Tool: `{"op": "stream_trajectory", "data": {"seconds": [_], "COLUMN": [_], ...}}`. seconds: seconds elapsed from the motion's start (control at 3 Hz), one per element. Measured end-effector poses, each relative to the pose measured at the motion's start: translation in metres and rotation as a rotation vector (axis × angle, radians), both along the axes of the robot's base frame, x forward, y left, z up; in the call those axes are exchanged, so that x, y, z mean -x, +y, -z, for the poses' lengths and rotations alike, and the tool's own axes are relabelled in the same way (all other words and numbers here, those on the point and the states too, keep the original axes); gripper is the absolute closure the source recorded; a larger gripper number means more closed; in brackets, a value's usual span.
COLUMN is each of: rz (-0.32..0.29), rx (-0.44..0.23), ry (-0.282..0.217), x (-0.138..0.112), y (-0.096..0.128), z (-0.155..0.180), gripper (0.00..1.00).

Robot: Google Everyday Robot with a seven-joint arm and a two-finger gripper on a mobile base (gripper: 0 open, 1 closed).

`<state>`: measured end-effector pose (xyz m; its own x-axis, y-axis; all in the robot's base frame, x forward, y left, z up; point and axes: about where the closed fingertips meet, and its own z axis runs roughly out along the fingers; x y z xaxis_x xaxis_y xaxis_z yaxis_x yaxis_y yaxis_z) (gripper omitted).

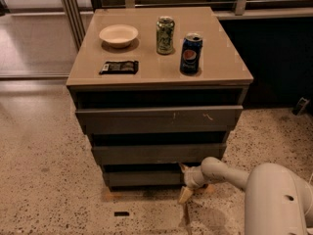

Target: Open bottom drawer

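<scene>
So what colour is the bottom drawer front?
Dark grey bottom drawer, camera view; gripper at its right end.

The blue can (190, 54) on the cabinet (156, 71) bears a Pepsi emblem; the green can (165, 35) beside it cannot be read. The gripper (184, 181), jaws apart, sits at the cabinet's foot.

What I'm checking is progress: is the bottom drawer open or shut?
Shut: the bottom drawer sits tucked back under the middle drawer, not pulled out. The gripper is at its right end.
</scene>
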<state>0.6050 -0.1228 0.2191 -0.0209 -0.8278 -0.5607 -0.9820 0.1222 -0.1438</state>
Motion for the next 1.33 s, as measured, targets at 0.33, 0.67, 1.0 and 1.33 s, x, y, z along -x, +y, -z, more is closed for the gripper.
{"op": "stream_trajectory", "data": {"seconds": [0.33,0.67,1.0,1.33], "rz": [-0.003,0.005,0.020,0.019], "rx": [-0.001,-0.003,0.006,0.006], "ry": [0.003,0.008,0.044,0.046], "x": [-0.011,-0.020,-0.031,-0.030], "y": [0.003,0.005,0.009,0.009], "z": [0.009,0.019,0.049,0.050], "gripper": [0.00,0.00,0.00,0.00]}}
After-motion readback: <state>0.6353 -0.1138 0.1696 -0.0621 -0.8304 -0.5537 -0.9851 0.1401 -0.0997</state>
